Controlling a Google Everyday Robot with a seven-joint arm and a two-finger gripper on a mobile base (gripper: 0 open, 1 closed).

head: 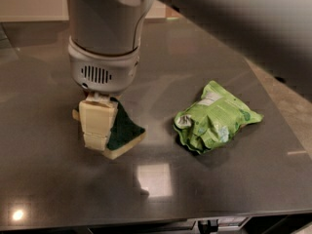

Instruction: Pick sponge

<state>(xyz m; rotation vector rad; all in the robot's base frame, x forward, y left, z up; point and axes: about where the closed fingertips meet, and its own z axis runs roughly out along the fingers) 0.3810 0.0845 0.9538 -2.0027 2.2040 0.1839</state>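
One sponge is held tilted, clamped in the closed fingers of the one gripper, in the air above the left of the one table. One green snack bag is seen well apart.

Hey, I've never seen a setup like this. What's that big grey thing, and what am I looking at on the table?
The big grey shape is a robot arm reaching down from above. There is only one camera view, looking down on a dark, shiny table; where the camera is mounted isn't known. At the arm's lower end is its pincer, closed on a small sponge, green on top and yellow underneath, held tilted. To the right, apart from it, a crumpled light-green snack bag lies on the table.
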